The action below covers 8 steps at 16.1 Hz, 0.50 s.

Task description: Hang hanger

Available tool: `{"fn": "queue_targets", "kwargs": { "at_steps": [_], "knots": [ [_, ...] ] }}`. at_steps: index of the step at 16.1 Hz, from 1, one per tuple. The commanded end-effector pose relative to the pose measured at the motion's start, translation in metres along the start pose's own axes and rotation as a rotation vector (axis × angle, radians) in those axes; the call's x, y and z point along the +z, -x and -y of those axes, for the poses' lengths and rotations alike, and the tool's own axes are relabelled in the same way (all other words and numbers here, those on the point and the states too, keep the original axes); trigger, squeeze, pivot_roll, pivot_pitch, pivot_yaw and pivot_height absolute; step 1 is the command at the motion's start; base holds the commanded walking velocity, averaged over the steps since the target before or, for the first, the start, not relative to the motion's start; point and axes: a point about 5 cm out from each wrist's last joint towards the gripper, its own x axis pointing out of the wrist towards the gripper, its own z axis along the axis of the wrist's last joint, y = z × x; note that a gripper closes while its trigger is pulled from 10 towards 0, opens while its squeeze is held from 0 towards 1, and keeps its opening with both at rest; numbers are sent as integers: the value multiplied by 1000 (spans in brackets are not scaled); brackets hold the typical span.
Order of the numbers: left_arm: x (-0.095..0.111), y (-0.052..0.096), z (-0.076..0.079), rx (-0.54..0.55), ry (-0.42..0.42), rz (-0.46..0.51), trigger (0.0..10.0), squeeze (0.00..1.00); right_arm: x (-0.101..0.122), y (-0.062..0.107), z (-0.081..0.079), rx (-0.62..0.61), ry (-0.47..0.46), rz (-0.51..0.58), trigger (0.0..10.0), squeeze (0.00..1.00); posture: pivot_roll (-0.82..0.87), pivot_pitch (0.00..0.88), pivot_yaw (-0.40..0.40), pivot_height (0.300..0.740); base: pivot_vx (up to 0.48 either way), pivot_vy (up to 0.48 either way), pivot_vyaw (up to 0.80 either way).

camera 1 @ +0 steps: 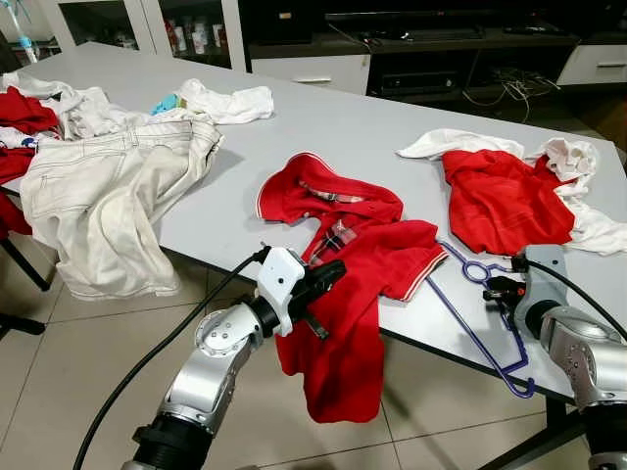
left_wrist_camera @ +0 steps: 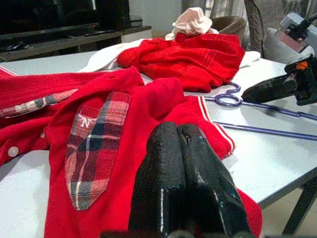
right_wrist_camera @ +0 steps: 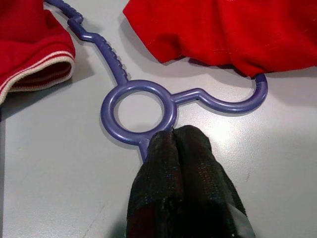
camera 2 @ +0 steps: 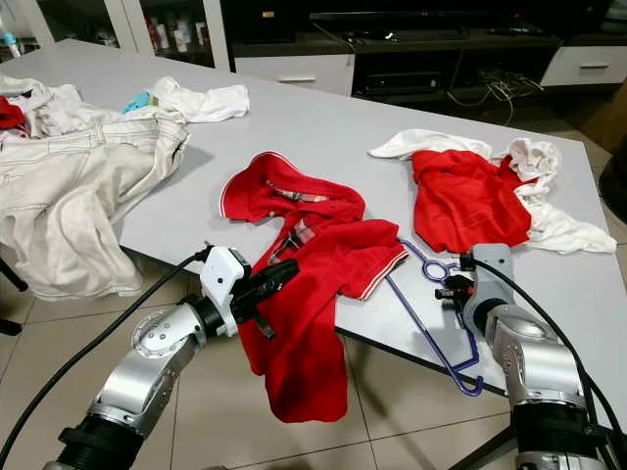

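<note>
- At the table's near edge, around five o'clock in the head views, the right gripper (camera 1: 502, 290) lies low over the grey tabletop (camera 1: 343, 127), its silver forearm angled up from below; in the right wrist view its black fingers (right_wrist_camera: 183, 173) press together on the purple hanger (right_wrist_camera: 141, 116), pinching the bar just beneath the ring.
- Toward seven o'clock, the left arm reaches up from below the table edge, and the left gripper (camera 1: 328, 279) has its glossy fingers (left_wrist_camera: 178, 178) clenched flat against each other at the hanging part of the red polo shirt (camera 1: 362, 255); whether any cloth is caught between them cannot be told.
- That hanger is slim moulded plastic: a round ring, a curled hook whose tip slips under the crumpled red garment (camera 1: 505, 196), and ridged shoulders. One shoulder runs under the polo's white-trimmed sleeve, and the far corner juts over the table edge.
- Soft knit, the polo has a plaid chest patch (left_wrist_camera: 94, 148) and drapes over the edge.
- Cream trousers (camera 1: 108, 196) of heavy twill hang at nine o'clock.
</note>
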Motion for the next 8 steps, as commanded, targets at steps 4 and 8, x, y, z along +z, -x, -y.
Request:
{"fn": "queue_targets", "kwargs": {
  "at_steps": [4,8],
  "knots": [
    [0,-1,2,-15,-9,-6,10000,0,21,24,0,57,-20,115,10000,0,-147,0,7,740,0,0,0],
    [1,0,0,-9,-14,-6,10000,0,33,24,-3,34,-52,183,10000,0,-140,0,8,740,0,0,0]
  ]
}}
